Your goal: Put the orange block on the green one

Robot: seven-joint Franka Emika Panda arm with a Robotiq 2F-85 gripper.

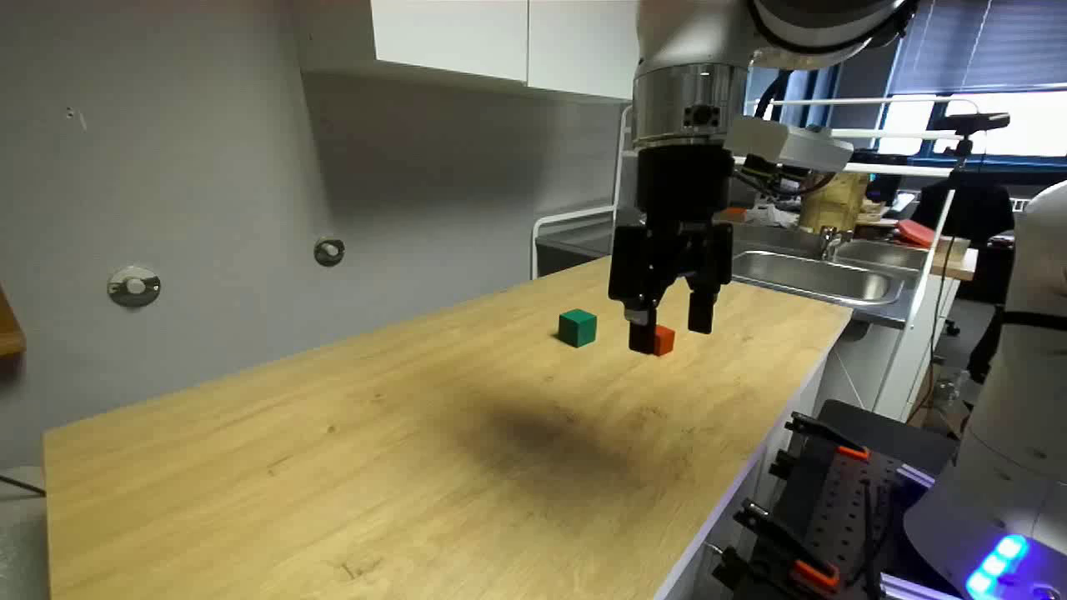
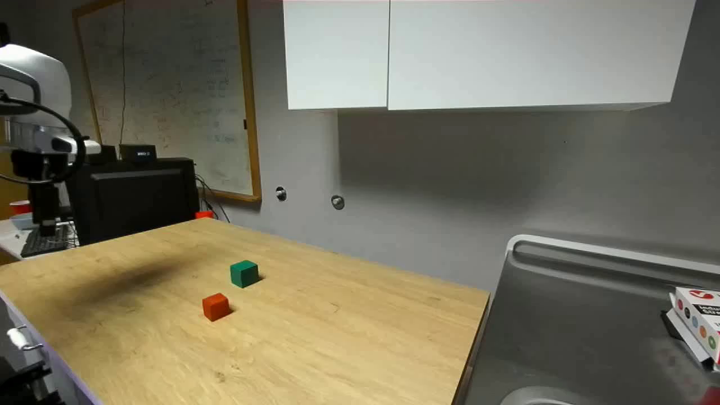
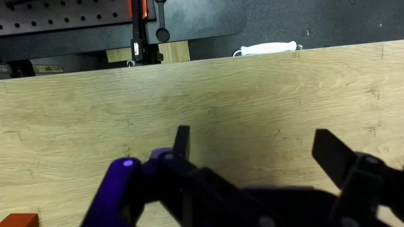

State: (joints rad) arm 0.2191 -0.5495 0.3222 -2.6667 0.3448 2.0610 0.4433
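Observation:
The orange block [image 2: 216,307] sits on the wooden table, apart from the green block [image 2: 244,274]. In an exterior view the orange block [image 1: 664,340] is partly hidden behind a gripper finger, and the green block [image 1: 577,328] stands to its left. The wrist view shows only part of the orange block [image 3: 20,220] at the bottom left corner; the green block is out of that view. My gripper [image 1: 671,325] is open and empty, high above the table. In an exterior view the gripper [image 2: 48,228] is far left of both blocks. In the wrist view bare wood lies between the fingers [image 3: 252,137].
The wooden table [image 1: 333,467] runs along a grey wall under white cabinets [image 2: 478,56]. A metal sink [image 1: 813,275] adjoins its far end. A white handle [image 3: 268,48] and black clamps [image 3: 138,47] sit at the table's edge. A box [image 2: 700,320] lies on the drainboard.

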